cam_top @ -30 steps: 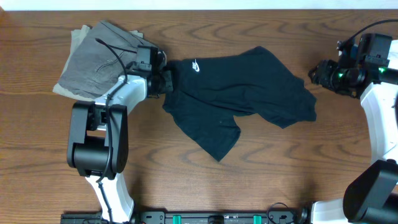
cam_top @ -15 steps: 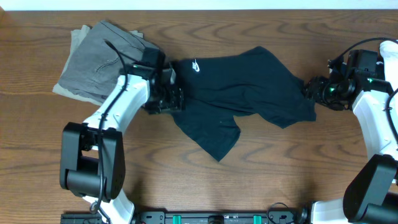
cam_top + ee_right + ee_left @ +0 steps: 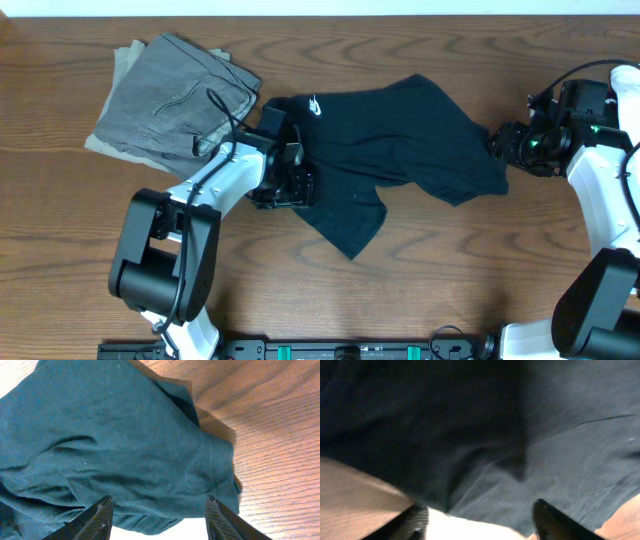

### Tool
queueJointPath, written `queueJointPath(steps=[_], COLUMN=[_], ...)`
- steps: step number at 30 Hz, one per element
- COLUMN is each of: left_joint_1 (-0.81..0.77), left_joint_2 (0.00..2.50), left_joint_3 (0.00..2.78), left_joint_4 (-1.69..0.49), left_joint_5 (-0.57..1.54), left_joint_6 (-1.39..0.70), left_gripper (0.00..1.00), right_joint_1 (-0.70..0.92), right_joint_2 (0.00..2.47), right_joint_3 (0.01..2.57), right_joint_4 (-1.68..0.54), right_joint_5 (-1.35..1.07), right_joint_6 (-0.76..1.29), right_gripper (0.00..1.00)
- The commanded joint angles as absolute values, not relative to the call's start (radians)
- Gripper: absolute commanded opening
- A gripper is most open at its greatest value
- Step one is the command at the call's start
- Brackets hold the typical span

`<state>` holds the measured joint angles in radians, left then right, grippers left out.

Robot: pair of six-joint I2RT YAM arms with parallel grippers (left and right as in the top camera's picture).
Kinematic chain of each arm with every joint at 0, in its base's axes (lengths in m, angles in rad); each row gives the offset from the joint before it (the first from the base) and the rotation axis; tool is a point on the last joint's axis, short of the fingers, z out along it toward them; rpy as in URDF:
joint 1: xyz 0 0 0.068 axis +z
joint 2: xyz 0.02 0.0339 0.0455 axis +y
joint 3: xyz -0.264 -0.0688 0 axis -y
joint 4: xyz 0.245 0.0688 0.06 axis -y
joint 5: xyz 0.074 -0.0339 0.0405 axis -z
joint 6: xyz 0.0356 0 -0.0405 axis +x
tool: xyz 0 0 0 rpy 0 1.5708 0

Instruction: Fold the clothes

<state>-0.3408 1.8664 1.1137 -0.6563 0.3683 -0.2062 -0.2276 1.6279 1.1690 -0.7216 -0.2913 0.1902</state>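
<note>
The wooden surface [image 3: 400,300] runs the whole width in front of me. The black T-shirt [image 3: 400,140] lies crumpled across its middle, spread out but skewed, with 1 flap trailing toward the near edge. No fold is made yet. A grey folded garment [image 3: 165,100] sits right beside the shirt's collar end, at the far left.

The left arm [image 3: 215,180] has just swung from the shirt's collar end, near the grey garment, down along the shirt's left edge. The left jaws now sit over the fabric lower down. They have let go and stand open, holding nothing. The right arm [image 3: 600,190] came in from the side a second ago and has since stayed put. The right jaws are at the shirt's right edge, spread apart and gripping nothing that I can make out. I'd judge both arms are lining up for a fresh grasp, 1 at each side.

The overhead view gives the layout. Only the left wrist view shows its fingers [image 3: 555,522] parted close over dark cloth, and only the right wrist view shows its fingers [image 3: 97,517] straddling a rumpled corner. The small white logo [image 3: 315,104] shows from overhead alone.
</note>
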Motion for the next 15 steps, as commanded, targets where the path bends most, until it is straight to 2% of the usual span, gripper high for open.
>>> queueJointPath(steps=[1, 3, 5, 8, 15], left_joint_1=[-0.346, -0.338, -0.326, -0.299, -0.203], left_joint_2=[1.915, 1.921, 1.921, 1.919, 1.901], left_joint_3=[1.106, 1.107, 1.107, 1.107, 1.107], left_joint_4=[-0.642, -0.648, -0.673, -0.772, -1.021], left_joint_5=[0.369, 0.354, 0.343, 0.339, 0.100], left_joint_6=[-0.211, -0.211, -0.210, -0.197, -0.192], left_gripper=[0.53, 0.27, 0.09, 0.06, 0.06], right_joint_1=[-0.215, -0.215, -0.215, -0.213, -0.183], right_joint_2=[1.622, 1.622, 1.622, 1.622, 1.623], right_joint_3=[1.164, 1.164, 1.164, 1.162, 1.070], right_joint_4=[-0.722, -0.721, -0.717, -0.702, -0.594], right_joint_5=[-0.288, -0.288, -0.288, -0.288, -0.288], right_joint_6=[0.191, 0.190, 0.190, 0.189, 0.186], right_gripper=[0.57, 0.56, 0.55, 0.45, 0.45])
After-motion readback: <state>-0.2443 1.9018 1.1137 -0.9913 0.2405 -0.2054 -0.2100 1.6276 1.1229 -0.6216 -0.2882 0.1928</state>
